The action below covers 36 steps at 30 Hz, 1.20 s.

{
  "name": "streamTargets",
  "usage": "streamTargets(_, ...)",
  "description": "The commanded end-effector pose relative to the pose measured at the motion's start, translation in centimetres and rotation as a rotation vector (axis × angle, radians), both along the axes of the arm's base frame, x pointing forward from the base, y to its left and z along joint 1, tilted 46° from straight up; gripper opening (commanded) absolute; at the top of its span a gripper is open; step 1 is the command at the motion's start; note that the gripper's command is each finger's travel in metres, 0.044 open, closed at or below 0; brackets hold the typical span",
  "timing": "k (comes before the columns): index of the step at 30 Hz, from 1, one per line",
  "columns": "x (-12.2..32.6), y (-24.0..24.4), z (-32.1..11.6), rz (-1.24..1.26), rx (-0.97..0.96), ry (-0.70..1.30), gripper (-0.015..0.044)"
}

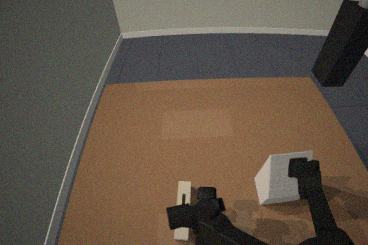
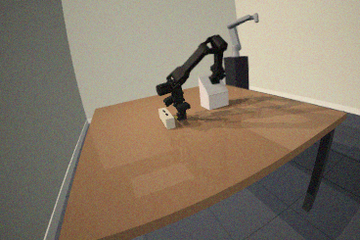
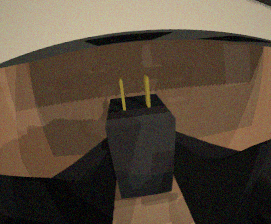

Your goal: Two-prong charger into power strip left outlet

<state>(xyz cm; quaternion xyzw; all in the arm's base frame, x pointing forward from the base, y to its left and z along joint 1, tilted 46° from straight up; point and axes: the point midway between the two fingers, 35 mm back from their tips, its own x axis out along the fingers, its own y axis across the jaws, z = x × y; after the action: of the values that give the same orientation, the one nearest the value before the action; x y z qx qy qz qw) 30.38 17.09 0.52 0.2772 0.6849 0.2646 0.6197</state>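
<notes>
Table (image 2: 235,141): wide, orange-brown top on dark legs, standing near the corner of two pale walls. It carries everything noted below.

Arm (image 2: 193,63): black, six-joint, reaching from the far right side of the table, bending high, then dropping toward the middle of the top. From the top view it comes in from the lower right edge and runs left.

White box (image 2: 212,93): a block with a sloped top, on the table beside the base of the arm, well apart from the strip. In the top view (image 1: 281,176) its right corner is hidden by a dark part of the arm.

Power strip (image 2: 166,118): small cream bar lying flat on the table, long axis running away from the exterior camera. Dark outlet slots show on its upper face. In the top view (image 1: 184,194) the arm crosses over its lower half. In the wrist view (image 3: 86,12) its pale body fills the upper part of the frame, with dark slots on the face turned to the camera.

Tool (image 2: 180,111): low, just right of the power strip, clamped on the charger.

Two-prong charger (image 3: 140,143): dark, boxy body held in the tool, centred in the wrist view. Its two yellow prongs (image 3: 134,92) point at the power strip; their tips lie just short of its lower edge, over the shadowed strip of table beneath it. Not inserted.
</notes>
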Motion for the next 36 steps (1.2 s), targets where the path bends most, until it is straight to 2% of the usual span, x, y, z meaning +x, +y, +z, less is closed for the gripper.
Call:
streamTargets(1, 0.4, 0.1, 0.0, 0.004, 0.006, 0.001, 0.0000)
streamTargets(36, 1.5, 0.2, 0.1, 0.004, 0.006, 0.001, 0.0000)
